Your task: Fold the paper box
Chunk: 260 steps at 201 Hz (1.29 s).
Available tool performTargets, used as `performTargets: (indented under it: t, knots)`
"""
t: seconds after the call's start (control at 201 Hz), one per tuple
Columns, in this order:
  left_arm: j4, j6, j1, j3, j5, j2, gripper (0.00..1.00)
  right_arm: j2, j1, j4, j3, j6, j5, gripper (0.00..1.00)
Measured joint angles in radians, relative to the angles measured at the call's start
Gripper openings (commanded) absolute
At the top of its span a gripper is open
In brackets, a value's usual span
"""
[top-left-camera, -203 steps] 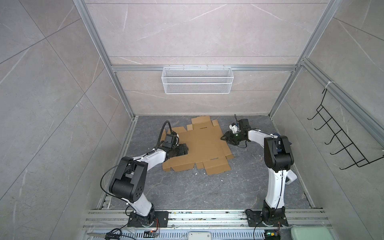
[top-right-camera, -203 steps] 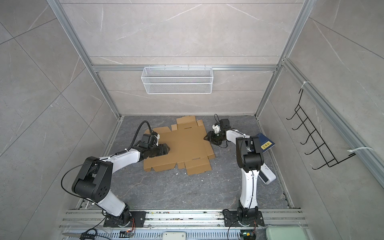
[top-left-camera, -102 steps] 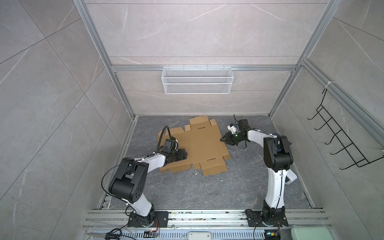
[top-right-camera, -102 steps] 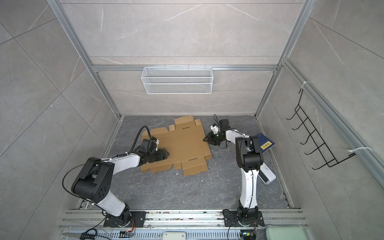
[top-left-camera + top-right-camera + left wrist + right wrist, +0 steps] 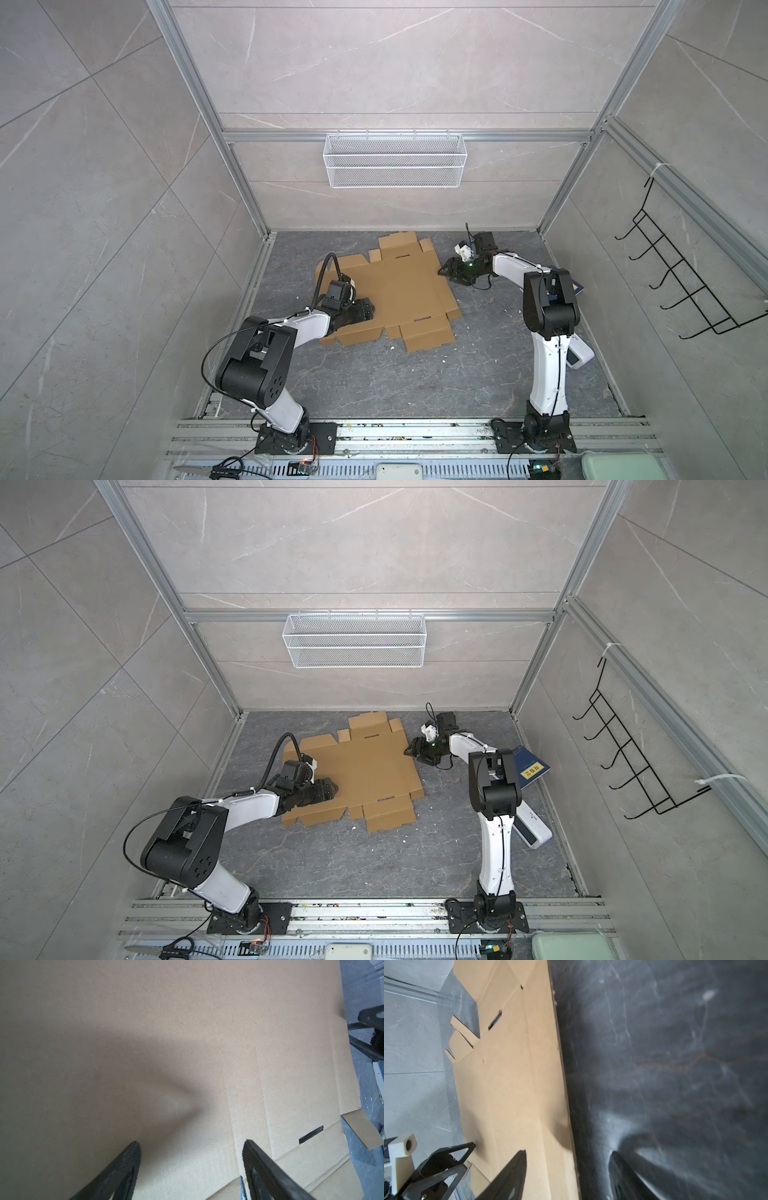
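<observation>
The paper box [image 5: 399, 291] lies flat on the desk [image 5: 415, 382]. The left gripper [image 5: 190, 1145], jaws apart, sits low over its left side. The right gripper [image 5: 568, 1153], jaws also apart, straddles its right edge. The left should pin the sheet first, and then the right can lift that edge along its crease.

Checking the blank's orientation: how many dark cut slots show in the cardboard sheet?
2 in the paper box: the far slot near its back-wall flap, the near slot by its front flaps. The left arm covers part, so more may be hidden.
</observation>
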State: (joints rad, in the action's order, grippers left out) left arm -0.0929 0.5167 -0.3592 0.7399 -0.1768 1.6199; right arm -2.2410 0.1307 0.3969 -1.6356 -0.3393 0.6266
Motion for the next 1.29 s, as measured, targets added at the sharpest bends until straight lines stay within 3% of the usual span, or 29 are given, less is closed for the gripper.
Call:
performTargets:
  t: [0.129,0.259,0.443,0.627,0.931,1.095,1.294]
  knots:
    - [-0.008,0.000,0.000,-0.005,0.002,0.000,0.80,-0.030,0.009,0.000,-0.025,0.005,0.037,0.57]
    - [-0.010,0.000,0.000,-0.005,0.003,0.000,0.79,-0.036,0.032,-0.004,-0.024,0.010,0.070,0.38]
    - [-0.003,0.008,0.000,-0.014,0.000,-0.013,0.77,-0.035,0.046,-0.039,-0.003,0.012,0.106,0.20]
    - [0.047,0.038,-0.030,-0.052,-0.015,-0.085,0.76,-0.001,0.049,-0.002,0.028,0.040,0.092,0.11]
    - [0.235,0.047,-0.145,-0.036,-0.016,-0.326,0.77,0.227,0.092,0.240,0.029,0.208,-0.116,0.01]
    - [0.360,-0.031,-0.127,0.089,0.014,-0.447,0.77,0.325,0.147,0.356,0.004,0.338,-0.256,0.01]
    - [0.390,-0.080,-0.056,0.156,0.024,-0.469,0.77,0.338,0.308,0.488,-0.095,0.558,-0.469,0.01]
